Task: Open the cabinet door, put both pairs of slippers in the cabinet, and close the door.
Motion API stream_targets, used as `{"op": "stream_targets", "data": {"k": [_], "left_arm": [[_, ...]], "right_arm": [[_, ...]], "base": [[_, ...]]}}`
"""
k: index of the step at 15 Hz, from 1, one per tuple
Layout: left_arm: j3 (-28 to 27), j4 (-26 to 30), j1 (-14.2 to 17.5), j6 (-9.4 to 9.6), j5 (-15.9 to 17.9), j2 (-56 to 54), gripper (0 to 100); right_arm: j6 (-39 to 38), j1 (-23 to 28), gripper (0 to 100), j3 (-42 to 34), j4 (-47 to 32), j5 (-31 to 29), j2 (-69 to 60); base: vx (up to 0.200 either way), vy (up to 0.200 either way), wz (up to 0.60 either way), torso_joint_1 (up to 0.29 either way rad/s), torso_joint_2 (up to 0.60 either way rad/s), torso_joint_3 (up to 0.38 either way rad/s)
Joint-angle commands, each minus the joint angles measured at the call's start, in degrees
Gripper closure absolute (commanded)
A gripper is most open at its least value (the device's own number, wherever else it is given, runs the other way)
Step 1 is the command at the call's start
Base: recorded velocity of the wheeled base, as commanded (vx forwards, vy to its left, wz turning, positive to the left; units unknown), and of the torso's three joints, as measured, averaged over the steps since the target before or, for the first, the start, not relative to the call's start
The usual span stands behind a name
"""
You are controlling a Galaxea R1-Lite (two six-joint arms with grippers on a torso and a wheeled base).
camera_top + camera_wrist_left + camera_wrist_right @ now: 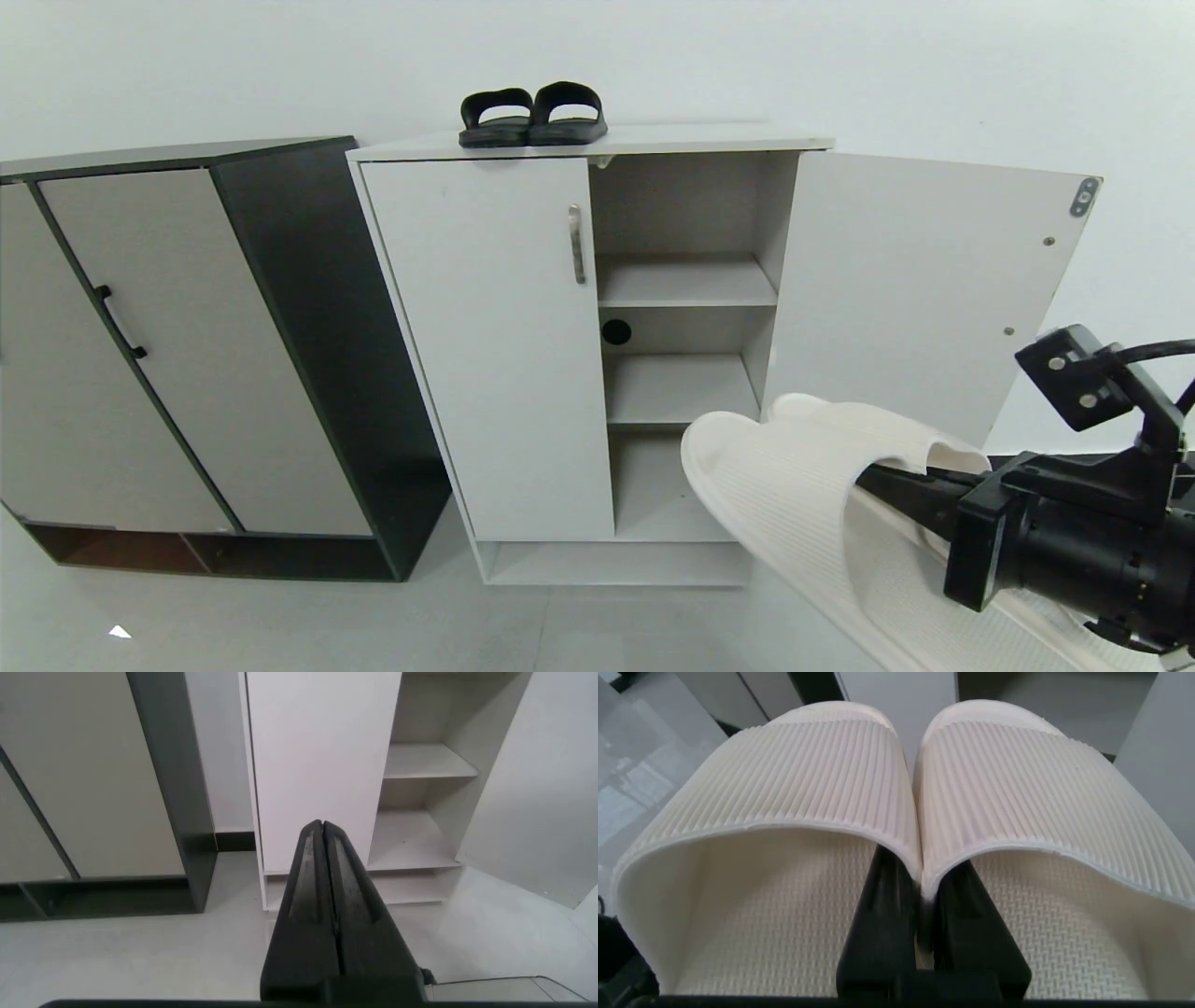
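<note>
We see the right gripper (898, 490) clamped on the white slippers (794, 495). Its two black fingers (878, 905) reach in under the straps and pinch the adjoining strap walls together, so the pair is held side by side in the air. These slippers are soft-looking foam with rounded toes, fine ribs across the straps and a small raised pattern on the footbeds. In the head view they hang in front of the lower part of the cabinet's open half, outside it.

The left gripper (322, 833) has its long, flat fingers pressed together with nothing between them; it sits low, facing the cabinet's base.

The cabinet (700, 140) is smooth white board. Its right door (915, 289) is swung wide to the right, showing two bare shelves (686, 280) and a round hole (616, 331) in the back panel. The left door (485, 355) is closed, with a slim upright metal handle (577, 245), and covers that half.

The black slippers (532, 117), thick-soled with wide straps, rest side by side on the cabinet's top near its left end.

Just beside the cabinet on the left stands a dark cabinet (308, 355) with grey doors and a black bar handle (119, 322). The floor (280, 625) is pale and glossy.
</note>
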State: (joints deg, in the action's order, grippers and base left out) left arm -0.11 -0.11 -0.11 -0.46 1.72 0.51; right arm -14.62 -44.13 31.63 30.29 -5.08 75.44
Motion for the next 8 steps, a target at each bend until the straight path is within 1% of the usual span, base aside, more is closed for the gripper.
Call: {"op": "stream_targets", "data": {"k": [1, 3, 4, 5, 6, 7, 8], "left_arm": [[0.11, 0.02, 0.02, -0.15, -0.14, -0.42, 100], [0.11, 0.02, 0.02, -0.15, -0.05, -0.42, 100], [0.11, 0.02, 0.02, -0.15, 0.04, -0.42, 100], [0.11, 0.02, 0.02, 0.02, 0.04, -0.42, 100], [0.11, 0.02, 0.02, 0.02, 0.04, -0.42, 100], [0.11, 0.02, 0.02, 0.02, 0.3, -0.42, 100], [0.11, 0.02, 0.02, 0.02, 0.3, -0.42, 100]], "right_arm": [[-1.56, -0.17, 100, 1.32, 0.38, -3.71, 7.88], [-8.24, -0.34, 100, 3.17, 4.16, -6.69, 16.5], [-10.08, -0.34, 100, 3.87, 5.83, -7.48, 20.01], [-10.43, -0.34, 100, 4.66, 7.5, -8.98, 23.79], [-10.43, -0.52, 100, 5.1, 8.11, -9.51, 24.94], [-10.43, -2.19, 100, 7.56, 8.64, -11.97, 28.45], [-10.52, -2.98, 100, 8.97, 8.47, -13.2, 30.03]], "base": [[0.0, 0.0, 0.0, 0.0, 0.0, 0.0], [0.0, 0.0, 0.0, 0.0, 0.0, 0.0], [0.0, 0.0, 0.0, 0.0, 0.0, 0.0], [0.0, 0.0, 0.0, 0.0, 0.0, 0.0], [0.0, 0.0, 0.0, 0.0, 0.0, 0.0], [0.0, 0.0, 0.0, 0.0, 0.0, 0.0], [0.0, 0.0, 0.0, 0.0, 0.0, 0.0]]}}
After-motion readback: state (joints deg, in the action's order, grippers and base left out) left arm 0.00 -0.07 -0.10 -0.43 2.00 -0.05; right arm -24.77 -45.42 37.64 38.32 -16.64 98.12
